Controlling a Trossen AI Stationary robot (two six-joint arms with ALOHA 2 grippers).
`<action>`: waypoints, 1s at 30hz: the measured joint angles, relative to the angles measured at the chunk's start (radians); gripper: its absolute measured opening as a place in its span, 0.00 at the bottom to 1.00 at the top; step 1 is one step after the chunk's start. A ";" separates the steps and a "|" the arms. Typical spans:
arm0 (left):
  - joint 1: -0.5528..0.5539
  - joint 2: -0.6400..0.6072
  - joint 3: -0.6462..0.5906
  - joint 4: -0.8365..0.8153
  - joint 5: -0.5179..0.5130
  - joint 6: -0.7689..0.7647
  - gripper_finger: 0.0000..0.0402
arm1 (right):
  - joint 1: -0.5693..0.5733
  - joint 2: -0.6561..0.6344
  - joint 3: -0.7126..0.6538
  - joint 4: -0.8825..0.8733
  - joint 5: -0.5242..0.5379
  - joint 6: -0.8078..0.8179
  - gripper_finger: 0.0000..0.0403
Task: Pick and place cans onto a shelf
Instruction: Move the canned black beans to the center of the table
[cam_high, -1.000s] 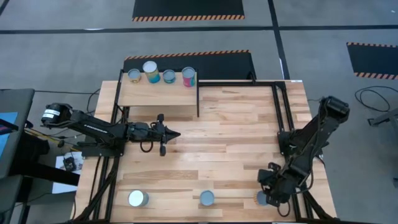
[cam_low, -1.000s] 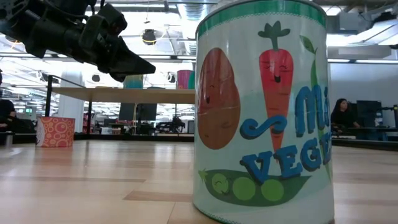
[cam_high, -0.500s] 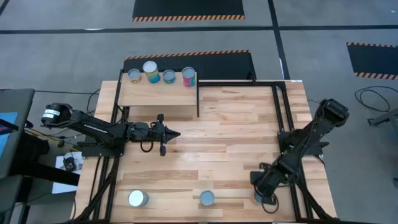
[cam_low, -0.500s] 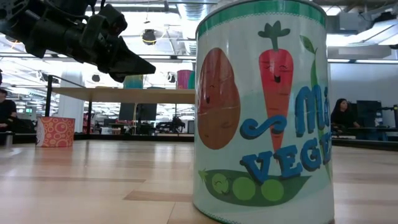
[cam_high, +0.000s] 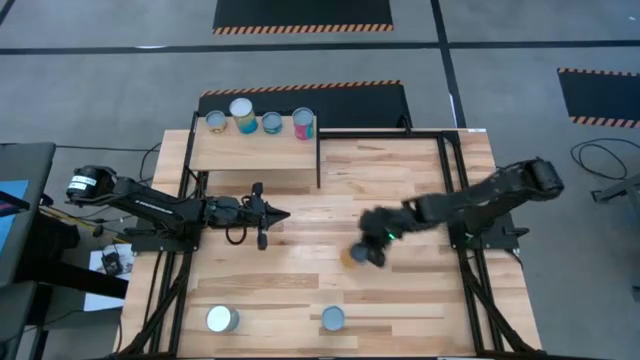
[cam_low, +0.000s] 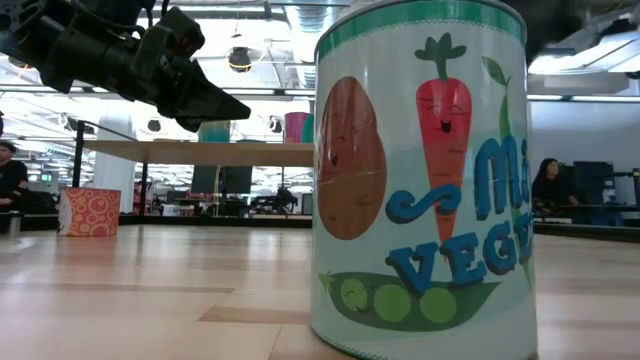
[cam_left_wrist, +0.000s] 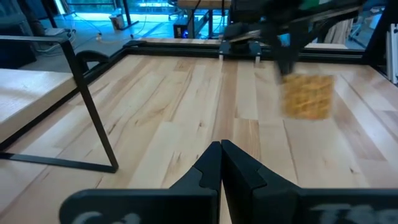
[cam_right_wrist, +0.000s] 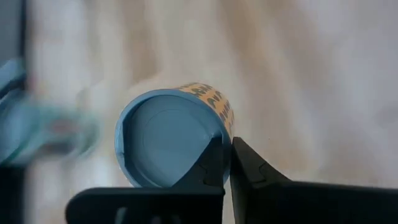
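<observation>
Cans (cam_high: 258, 120) line the shelf (cam_high: 250, 150) — striped plank tabletop (cam_high: 340, 215) below.

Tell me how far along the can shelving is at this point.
Done: four small metal cans stand on the light wooden shelf. In hand: the right hand grips an orange-labelled blue-topped can above the plank table. Left: a white-topped can and a blue-topped can at the table edge opposite the shelf. The left hand waits shut near the shelf.

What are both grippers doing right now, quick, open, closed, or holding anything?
Left gripper: closed, holding nothing, over the table near the shelf.
Right gripper: closed on the rim of an orange can, carrying it over mid-table.
</observation>
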 joint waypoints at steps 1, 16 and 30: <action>0.000 0.000 0.000 0.000 -0.001 0.003 0.00 | -0.039 0.027 0.018 0.007 0.002 -0.034 0.04; -0.041 -0.046 0.000 -0.025 -0.001 0.032 0.00 | -0.246 0.461 0.434 -0.060 0.000 -0.292 0.08; -0.068 -0.265 0.001 -0.224 -0.098 -0.010 0.00 | -0.237 0.530 0.563 -0.087 0.051 -0.364 0.23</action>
